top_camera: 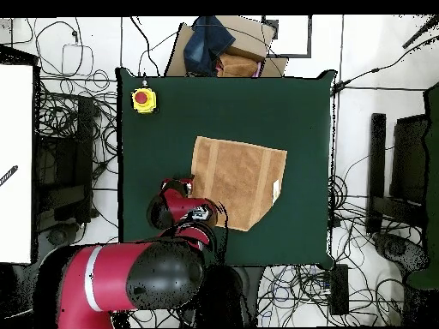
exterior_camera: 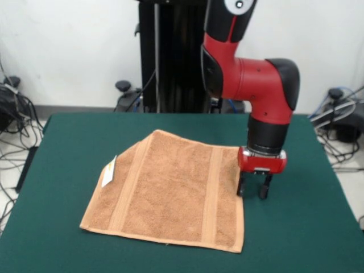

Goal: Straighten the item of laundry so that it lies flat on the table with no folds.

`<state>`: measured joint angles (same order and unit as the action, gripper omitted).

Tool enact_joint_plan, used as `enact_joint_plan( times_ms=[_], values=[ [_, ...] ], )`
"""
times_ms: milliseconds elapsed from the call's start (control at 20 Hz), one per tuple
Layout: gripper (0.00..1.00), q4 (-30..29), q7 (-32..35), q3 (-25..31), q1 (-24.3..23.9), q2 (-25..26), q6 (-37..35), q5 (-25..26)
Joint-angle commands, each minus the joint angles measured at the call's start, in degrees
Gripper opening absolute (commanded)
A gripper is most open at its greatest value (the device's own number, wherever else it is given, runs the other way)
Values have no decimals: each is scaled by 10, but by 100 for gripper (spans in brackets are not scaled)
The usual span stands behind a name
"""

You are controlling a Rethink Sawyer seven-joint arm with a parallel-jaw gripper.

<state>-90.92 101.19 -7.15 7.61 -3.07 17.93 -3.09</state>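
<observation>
Towel [exterior_camera: 170, 190] lies mid-bench [exterior_camera: 296, 227], mostly flat, one corner by the tag [exterior_camera: 108, 171] apparently folded under; fingers [exterior_camera: 254, 191] fully apart, empty, at its edge near the bench surface; that fold remains to open.

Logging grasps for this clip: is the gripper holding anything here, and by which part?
No, nothing. The gripper stands at the towel's right edge on the table, but a pinch on the cloth isn't visible.

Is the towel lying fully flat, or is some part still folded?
Mostly spread; the towel has one corner folded over by its white tag.
</observation>
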Motion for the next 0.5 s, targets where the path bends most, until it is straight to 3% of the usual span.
enact_joint_plan(
  times_ms=[50, 300, 500],
  values=[
    [100, 20, 77, -18, -15, 45, -27, -24],
    [100, -4, 87, 0, -29, 23, -38, -12],
    [100, -12, 77, -18, -14, 6, -44, -9]
  ],
)
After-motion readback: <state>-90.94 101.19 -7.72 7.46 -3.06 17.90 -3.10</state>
